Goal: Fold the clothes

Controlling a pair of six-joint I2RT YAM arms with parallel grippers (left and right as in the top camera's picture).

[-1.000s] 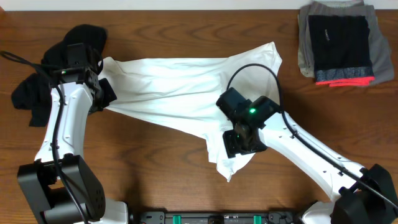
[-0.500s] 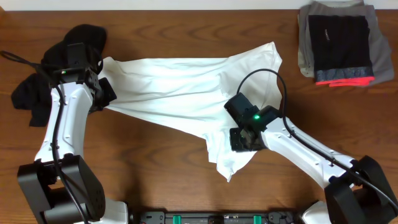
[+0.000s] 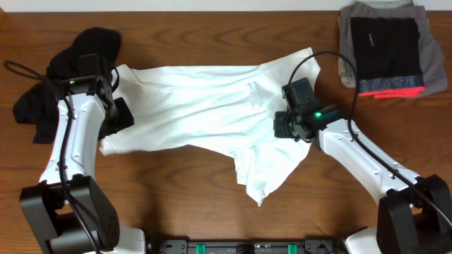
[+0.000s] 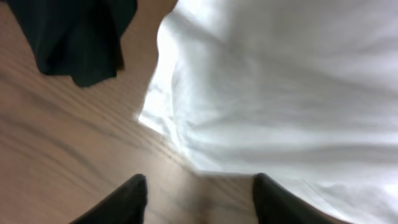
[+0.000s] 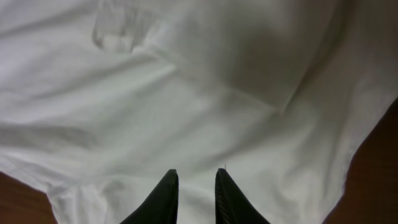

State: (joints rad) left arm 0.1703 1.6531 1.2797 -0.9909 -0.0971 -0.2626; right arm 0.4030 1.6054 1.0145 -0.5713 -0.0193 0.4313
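Plain white soft-fabric T-shirt (image 3: 205, 99) lies crumpled across brown wooden table (image 3: 212, 212). Left pincer (image 4: 199, 180) wide, empty, at its edge; right pincer (image 5: 194, 177) narrow over fabric, grip unclear. Likely stationed to spread it flat.

My overhead view: straight down, far, whole table (image 3: 176, 190). Both wrist views: close, facing down. All three share white T-shirt (image 3: 205, 99).

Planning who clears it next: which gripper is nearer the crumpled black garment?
Left. The left gripper hovers just beside the black garment, at the white T-shirt's edge; the right gripper is over the T-shirt's far side, well away.
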